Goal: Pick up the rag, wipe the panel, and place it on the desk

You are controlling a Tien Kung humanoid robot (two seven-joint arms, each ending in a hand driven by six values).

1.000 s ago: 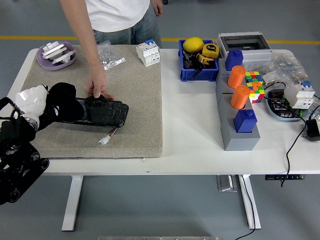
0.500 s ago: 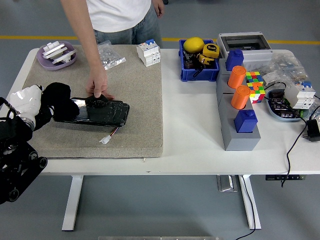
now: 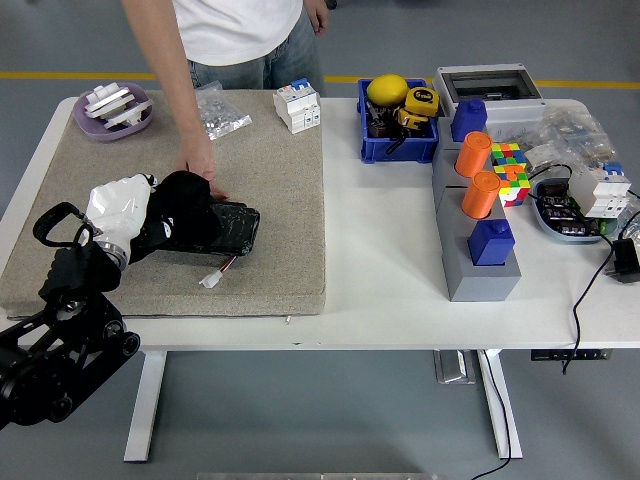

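White worktop (image 3: 380, 290) over grey floor, with a beige mat (image 3: 270, 180) covering its left half. Nearest the camera, the left arm climbs in from the lower left, and its pale left hand (image 3: 122, 215) is clamped on the black rag (image 3: 180, 212), pressing it onto the middle of the glossy black panel (image 3: 232, 228). The panel lies with its long axis running left to right across the mat, stretching rightward from the hand, so any wiping stroke runs along that line, toward its uncovered right end. A small white connector (image 3: 208, 281) on a wire sits just below the panel. Just beyond, a person's hand (image 3: 200, 172) reaches down from the far side and rests on the panel's back edge, apparently steadying it. The right arm is nowhere in shot. Far back, a purple dish (image 3: 112, 112) and a blue bin (image 3: 395, 125).
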